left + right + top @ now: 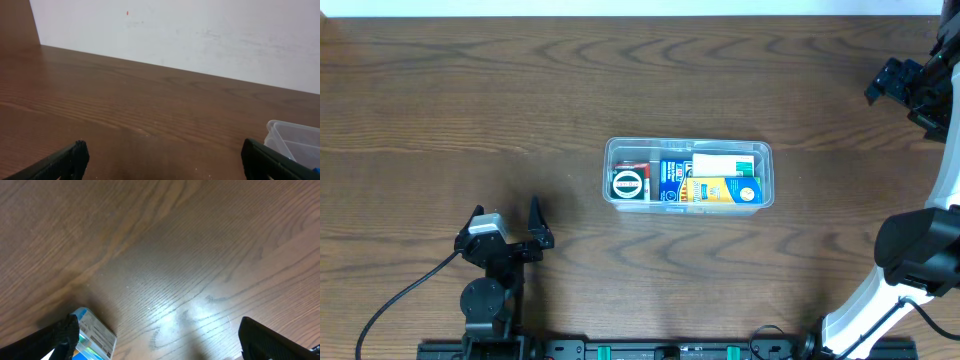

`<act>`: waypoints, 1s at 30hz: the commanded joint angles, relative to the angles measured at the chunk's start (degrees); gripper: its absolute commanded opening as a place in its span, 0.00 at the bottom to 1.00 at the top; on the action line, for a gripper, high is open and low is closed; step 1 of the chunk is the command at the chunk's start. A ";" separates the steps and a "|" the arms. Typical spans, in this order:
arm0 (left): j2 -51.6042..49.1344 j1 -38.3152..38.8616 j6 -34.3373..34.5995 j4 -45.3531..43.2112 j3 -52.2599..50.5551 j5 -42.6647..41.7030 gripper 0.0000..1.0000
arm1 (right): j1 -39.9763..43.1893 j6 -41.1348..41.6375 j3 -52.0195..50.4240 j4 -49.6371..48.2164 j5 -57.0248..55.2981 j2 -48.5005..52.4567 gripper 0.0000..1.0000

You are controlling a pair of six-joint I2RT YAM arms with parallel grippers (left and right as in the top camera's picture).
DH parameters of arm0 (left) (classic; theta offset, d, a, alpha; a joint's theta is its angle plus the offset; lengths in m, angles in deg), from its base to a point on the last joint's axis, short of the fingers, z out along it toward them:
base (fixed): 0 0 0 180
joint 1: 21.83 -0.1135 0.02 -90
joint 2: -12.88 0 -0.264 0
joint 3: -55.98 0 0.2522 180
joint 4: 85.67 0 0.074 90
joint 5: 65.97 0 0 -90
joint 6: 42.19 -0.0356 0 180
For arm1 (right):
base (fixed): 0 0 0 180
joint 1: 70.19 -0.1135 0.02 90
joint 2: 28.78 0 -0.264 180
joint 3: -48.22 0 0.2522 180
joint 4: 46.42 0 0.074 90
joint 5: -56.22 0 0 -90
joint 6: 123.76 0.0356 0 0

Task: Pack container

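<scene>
The container [767, 170], a clear plastic tub, sits at the middle of the table. It holds a white box [725, 163], a yellow box [720, 190], a blue box [671, 181] and a round black-and-white item [628, 184]. Its corner shows at the right edge of the left wrist view [292, 140]. My left gripper [507, 215] [162, 150] is open and empty, low at the front left. My right gripper [900, 85] [157, 330] is open at the far right back. A small blue-and-white box [95, 336] shows in the tub beside its left finger.
The wood table [470, 100] stretches round the tub. A white wall [200, 30] stands behind the far edge in the left wrist view. The right arm's white base [865, 310] stands at the front right, and a black cable [400, 295] trails at the front left.
</scene>
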 commanded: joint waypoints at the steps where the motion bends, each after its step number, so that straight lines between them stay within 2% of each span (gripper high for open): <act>1: 0.31 -0.35 -0.96 2.47 -1.05 0.31 0.98 | 0.44 -0.59 0.74 0.04 -0.79 0.20 0.99; 13: 0.31 -0.35 -0.94 2.45 -1.05 0.28 0.98 | 0.33 -0.59 0.72 0.04 -0.79 0.20 0.99; 18: 0.31 -0.35 -0.94 2.47 -1.05 0.28 0.98 | -1.68 -0.61 0.72 0.04 -0.79 -3.98 0.99; 28: 0.31 -0.35 -0.94 2.47 -1.05 0.28 0.98 | -15.69 -0.59 0.44 0.04 -0.79 -20.85 0.99; 30: 0.31 -0.35 -0.94 2.45 -1.05 0.31 0.98 | -19.19 -2.73 -0.50 -1.07 -3.91 -24.28 0.99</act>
